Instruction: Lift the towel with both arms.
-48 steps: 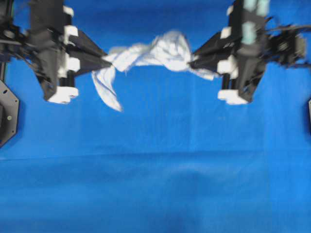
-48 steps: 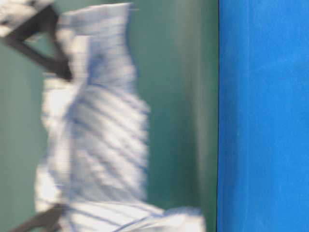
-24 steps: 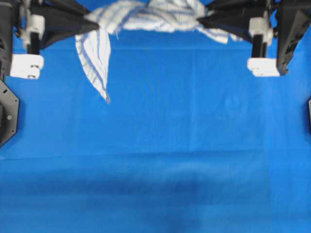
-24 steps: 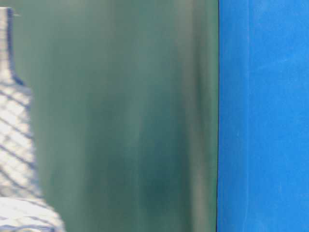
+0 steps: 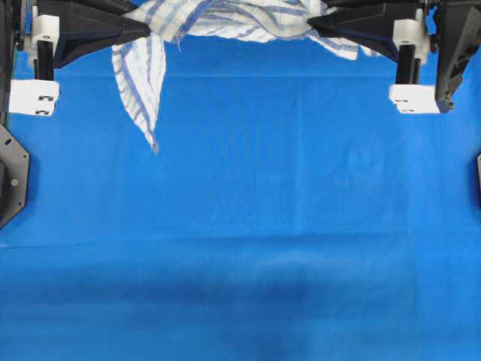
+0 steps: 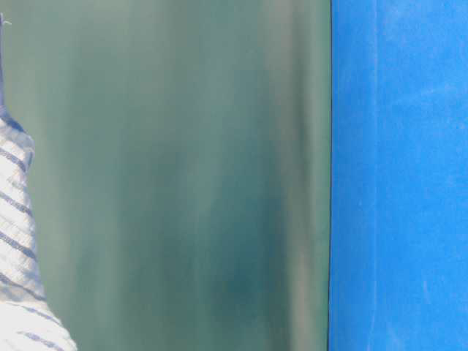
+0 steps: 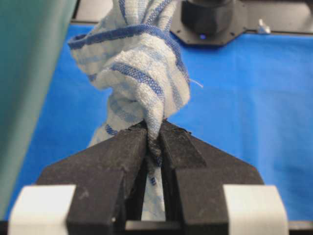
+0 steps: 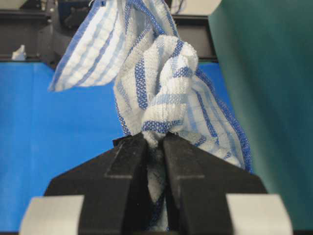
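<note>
Overhead: we see the towel slung between left hand and right hand, clear of the blue sheet, one corner dangling.
Table-level: only a striped towel edge shows at the frame's left.
Left wrist: hand clamped tight on bunched cloth.
Right wrist: the same.
We judge an even, level raise and firm grips best.

Towel top cut off by overhead frame edge; both arms mostly out of frame. Table-level view: only a sharp towel sliver at left edge.
</note>
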{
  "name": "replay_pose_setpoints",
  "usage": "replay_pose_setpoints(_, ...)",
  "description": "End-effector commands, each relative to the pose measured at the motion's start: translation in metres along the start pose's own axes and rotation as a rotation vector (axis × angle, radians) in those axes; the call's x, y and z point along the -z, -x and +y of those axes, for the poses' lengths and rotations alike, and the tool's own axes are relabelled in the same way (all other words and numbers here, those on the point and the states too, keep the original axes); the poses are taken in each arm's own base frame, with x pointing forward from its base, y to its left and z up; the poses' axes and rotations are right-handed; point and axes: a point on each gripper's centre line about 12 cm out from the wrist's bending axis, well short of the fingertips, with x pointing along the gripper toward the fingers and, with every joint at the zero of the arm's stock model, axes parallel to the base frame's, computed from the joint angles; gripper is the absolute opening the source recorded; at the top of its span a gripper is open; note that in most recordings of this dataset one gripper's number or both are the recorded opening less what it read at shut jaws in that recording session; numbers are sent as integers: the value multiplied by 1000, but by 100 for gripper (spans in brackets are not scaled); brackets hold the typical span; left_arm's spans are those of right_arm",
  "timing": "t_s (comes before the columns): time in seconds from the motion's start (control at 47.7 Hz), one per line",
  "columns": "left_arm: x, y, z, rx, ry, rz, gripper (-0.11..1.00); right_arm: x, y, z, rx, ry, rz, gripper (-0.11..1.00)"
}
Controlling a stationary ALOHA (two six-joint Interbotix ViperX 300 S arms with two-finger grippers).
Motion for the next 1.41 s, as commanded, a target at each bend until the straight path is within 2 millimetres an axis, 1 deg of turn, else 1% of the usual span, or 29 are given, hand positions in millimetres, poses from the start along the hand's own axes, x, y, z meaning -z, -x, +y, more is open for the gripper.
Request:
replay_pose_setpoints(0.0,-10,5,2,-7,-2,-39,4,-8,7,-2,7,3,-27,11)
replay_pose_setpoints(0.042,-9,4,2,-6,-1,-43,6,-8,7,-2,7,1,-27,11)
replay_pose_setpoints(0.063,-9,4,2,-6,1,-43,9,-8,7,-2,7,-2,-29,11)
replay_pose_setpoints(0.084,-9,4,1,-6,2,-44,15,-8,7,-2,7,-4,-29,12)
replay_pose_setpoints(0.126,-9,4,1,-5,6,-47,25,-8,7,-3,8,-7,-29,21)
replay_pose_setpoints(0.231,-5,5,1,-6,9,-55,58,-7,7,-3,10,-2,-24,53)
replay_pose_setpoints(0.294,-4,6,1,-6,9,-58,75,-7,6,-3,15,1,-23,66)
replay_pose_setpoints(0.336,-4,7,1,-6,9,-60,84,-7,6,-3,17,2,-23,69)
replay_pose_setpoints(0.357,-3,7,1,-6,9,-60,89,-7,6,-3,17,2,-23,69)
replay_pose_setpoints(0.398,-2,8,1,-6,9,-60,93,-6,6,-4,18,2,-22,65)
replay_pose_setpoints(0.608,4,8,0,-5,11,-46,92,0,3,-2,15,2,-5,66)
replay_pose_setpoints(0.692,16,1,0,-3,10,-15,92,9,-2,-1,13,3,20,66)
replay_pose_setpoints(0.755,27,-5,-1,-2,10,3,92,23,-10,1,9,6,58,66)
replay_pose_setpoints(0.839,47,-16,-2,-2,8,23,92,40,-18,4,3,2,91,66)
replay_pose_setpoints(1.028,104,-42,-6,-2,9,56,92,87,-45,11,-11,-26,138,66)
replay_pose_setpoints(1.195,143,-55,-8,-3,10,80,92,129,-70,8,-7,-56,151,66)
replay_pose_setpoints(1.237,156,-59,-9,-2,8,99,92,138,-76,7,-5,-63,153,66)
replay_pose_setpoints(1.384,189,-66,-11,0,10,142,92,172,-100,3,-1,-81,171,66)
